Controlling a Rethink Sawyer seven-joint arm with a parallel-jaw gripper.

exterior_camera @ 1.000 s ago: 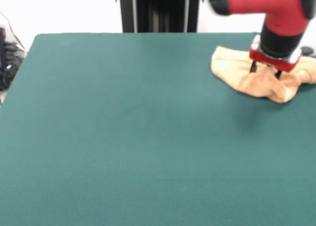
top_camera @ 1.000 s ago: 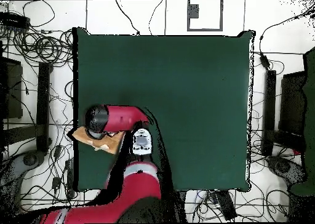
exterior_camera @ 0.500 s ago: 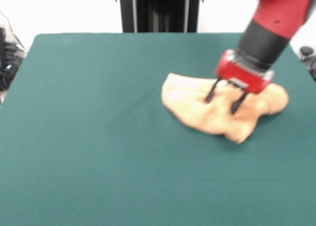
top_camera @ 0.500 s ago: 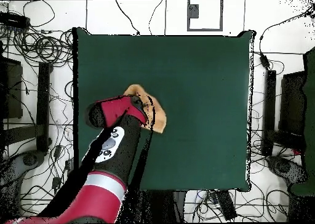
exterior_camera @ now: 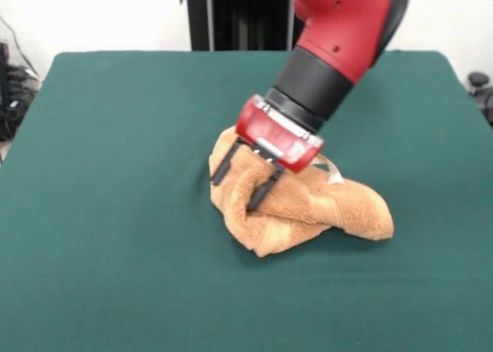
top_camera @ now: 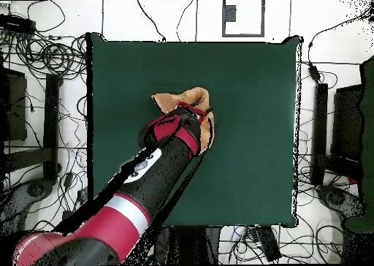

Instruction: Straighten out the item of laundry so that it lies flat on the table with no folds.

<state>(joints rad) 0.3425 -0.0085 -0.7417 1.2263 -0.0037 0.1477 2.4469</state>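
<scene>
1. Front view: the towel point(exterior_camera: 308, 206) lies bunched in a thick, folded heap near the middle of the green table point(exterior_camera: 115, 213), slightly toward the right side of the picture.
2. Its folds pile on one another: a rounded lobe reaches out to the right, and a lower lip sticks out at the front of the heap.
3. A small white tag point(exterior_camera: 336, 178) shows on top of the heap, just right of the arm's red collar.
4. The arm comes down at a slant from the upper right, and the gripper point(exterior_camera: 241, 182) is at the towel's left end.
5. Its two dark fingers point(exterior_camera: 263, 192) stand apart, with a hump of cloth rising between them; they are spread rather than pinched together, and I cannot tell whether they press on the cloth from each side.
6. The finger nearer the picture's left lies along the towel's left edge, with its tip a little way above the table.
7. Overhead view: the towel point(top_camera: 182, 99) shows as a tan patch around the arm's end, near the middle of the table point(top_camera: 248, 168) and a little toward the picture's left.
8. The arm point(top_camera: 146, 179) runs in from the lower left and covers much of the cloth, and the gripper's fingers are hidden under the wrist.
</scene>
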